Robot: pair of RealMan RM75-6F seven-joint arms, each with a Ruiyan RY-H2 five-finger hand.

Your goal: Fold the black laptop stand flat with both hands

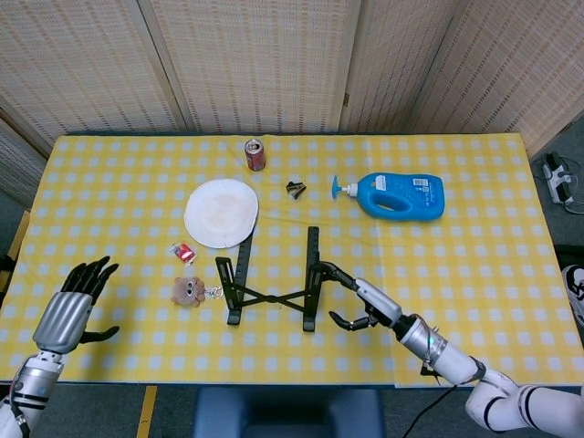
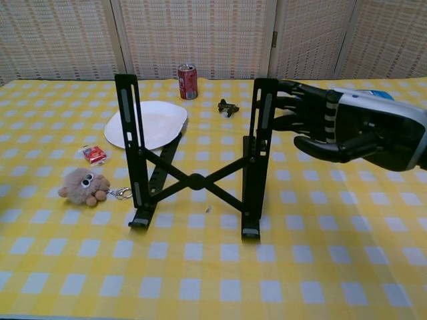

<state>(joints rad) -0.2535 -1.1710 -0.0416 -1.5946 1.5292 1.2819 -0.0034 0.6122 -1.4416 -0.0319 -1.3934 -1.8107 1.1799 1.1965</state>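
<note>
The black laptop stand (image 1: pixel 269 294) (image 2: pixel 193 180) stands unfolded near the table's front middle, its two rails joined by an X-shaped brace and raised steeply in the chest view. My right hand (image 1: pixel 360 301) (image 2: pixel 340 127) is just right of the stand's right rail (image 2: pixel 260 113). Its fingertips (image 2: pixel 285 87) lie against the rail's upper end, the thumb is apart, and nothing is gripped. My left hand (image 1: pixel 68 315) hovers at the table's front left corner with fingers spread, far from the stand and holding nothing. It does not show in the chest view.
A brown plush keychain (image 1: pixel 188 291) (image 2: pixel 83 186) and a small red packet (image 1: pixel 184 252) (image 2: pixel 95 155) lie left of the stand. Behind it are a white plate (image 1: pixel 221 212) (image 2: pixel 147 125), a red can (image 1: pixel 255 155) (image 2: pixel 188 81), a black clip (image 1: pixel 296 189) (image 2: pixel 229 107) and a blue bottle (image 1: pixel 397 194).
</note>
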